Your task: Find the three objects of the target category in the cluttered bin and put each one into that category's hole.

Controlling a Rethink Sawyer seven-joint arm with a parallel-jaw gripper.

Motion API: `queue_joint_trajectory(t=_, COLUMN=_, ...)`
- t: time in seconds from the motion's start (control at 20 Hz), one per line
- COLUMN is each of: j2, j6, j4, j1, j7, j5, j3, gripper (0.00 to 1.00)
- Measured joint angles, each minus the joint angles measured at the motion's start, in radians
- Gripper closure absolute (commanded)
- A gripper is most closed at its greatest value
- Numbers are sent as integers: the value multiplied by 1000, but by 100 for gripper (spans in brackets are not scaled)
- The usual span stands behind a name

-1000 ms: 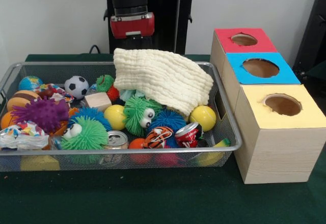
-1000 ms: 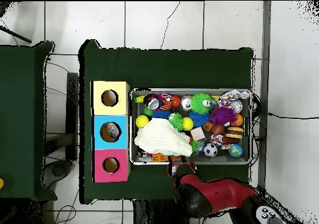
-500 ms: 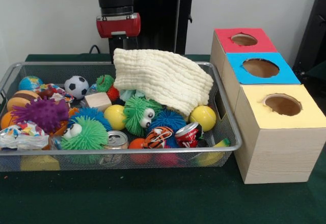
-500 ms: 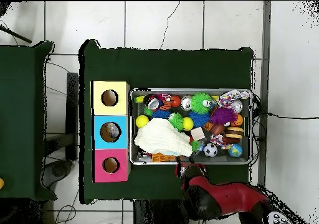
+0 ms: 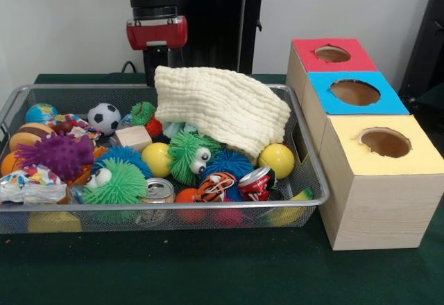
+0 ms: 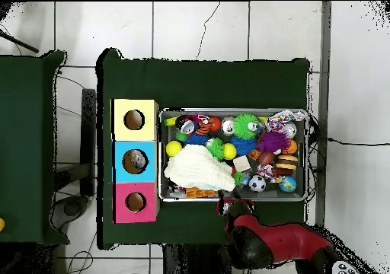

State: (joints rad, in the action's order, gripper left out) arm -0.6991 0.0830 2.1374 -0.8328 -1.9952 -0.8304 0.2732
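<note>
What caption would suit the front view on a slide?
Wire bin crammed with toys under a cream cloth, beside three boxes with holes.

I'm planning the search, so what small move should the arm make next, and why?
Probably bring the arm forward over the bin toward the cloth. The arm sits behind the bin's far rim, and the cloth drapes over part of the clutter, hiding whatever lies beneath.

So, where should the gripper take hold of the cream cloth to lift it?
Probably pinch the cream cloth at its raised back edge, coming straight down from above. It lies draped over the toys and against the wire basket, so its sides are hemmed in.
</note>
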Motion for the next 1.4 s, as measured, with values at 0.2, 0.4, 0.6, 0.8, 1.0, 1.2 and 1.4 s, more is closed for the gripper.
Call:
queue_joint_trajectory(t=0.2, j2=-18, j6=-29, j4=0, j1=-30, j7=0, j5=0, j3=35, gripper=0)
queue_joint_trajectory(t=0.4, j2=-20, j6=-47, j4=0, j1=-53, j7=0, j5=0, j3=55, gripper=0)
queue_joint_trajectory(t=0.6, j2=-20, j6=-53, j4=-3, j1=-67, j7=0, j5=0, j3=68, gripper=0)
queue_joint_trajectory(t=0.8, j2=-14, j6=-53, j4=-15, j1=-83, j7=0, j5=-10, j3=84, gripper=0)
queue_joint_trajectory(t=1.0, j2=4, j6=-53, j4=-32, j1=-89, j7=0, j5=-31, j3=86, gripper=0)
queue_joint_trajectory(t=1.2, j2=28, j6=-53, j4=-59, j1=-97, j7=0, j5=-57, j3=92, gripper=0)
queue_joint_trajectory(t=1.4, j2=47, j6=-53, j4=-82, j1=-118, j7=0, j5=-75, j3=110, gripper=0)
